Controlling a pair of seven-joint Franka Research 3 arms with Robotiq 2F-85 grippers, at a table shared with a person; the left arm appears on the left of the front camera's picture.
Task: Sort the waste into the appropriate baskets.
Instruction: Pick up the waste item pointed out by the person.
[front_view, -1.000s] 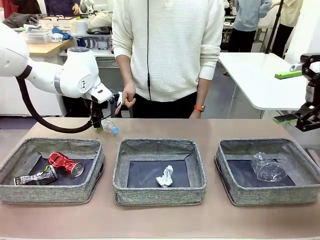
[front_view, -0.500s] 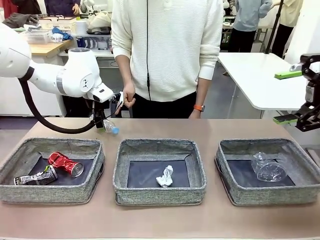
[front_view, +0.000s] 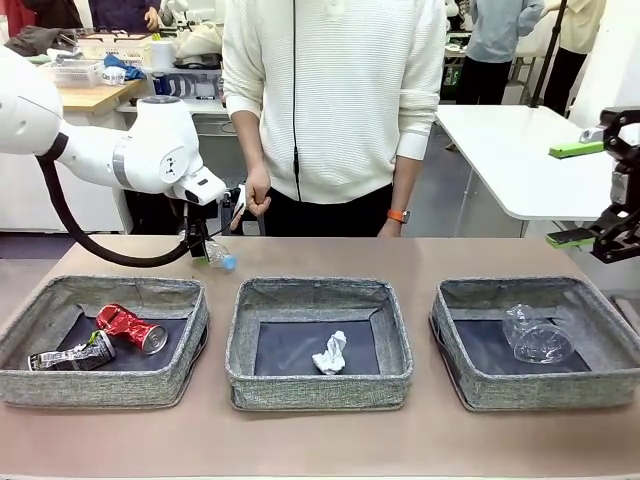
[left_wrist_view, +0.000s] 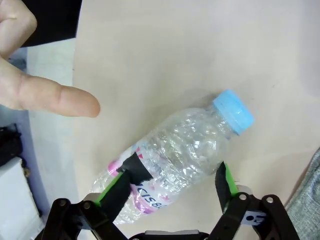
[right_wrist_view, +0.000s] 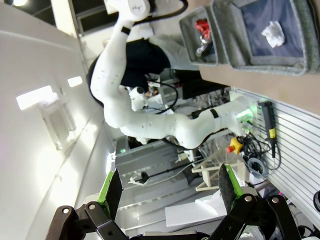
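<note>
The crumpled clear plastic bottle with a blue cap (left_wrist_view: 180, 155) lies on the tan table (left_wrist_view: 200, 50) behind the left grey woven basket (front_view: 105, 340) — left gripper (left_wrist_view: 172, 187) straddling it, fingers near but apart. Squeeze mid-body, gently — it may slip.

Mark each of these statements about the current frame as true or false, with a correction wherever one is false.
1. The clear bottle lies on the table between the left gripper's fingers. True.
2. The paper ball is in the left basket. False: it is in the middle basket.
3. The right gripper holds the plastic cup. False: it is open and empty; the plastic cup lies in the right basket.
4. Two cans lie in the left basket. True.
</note>
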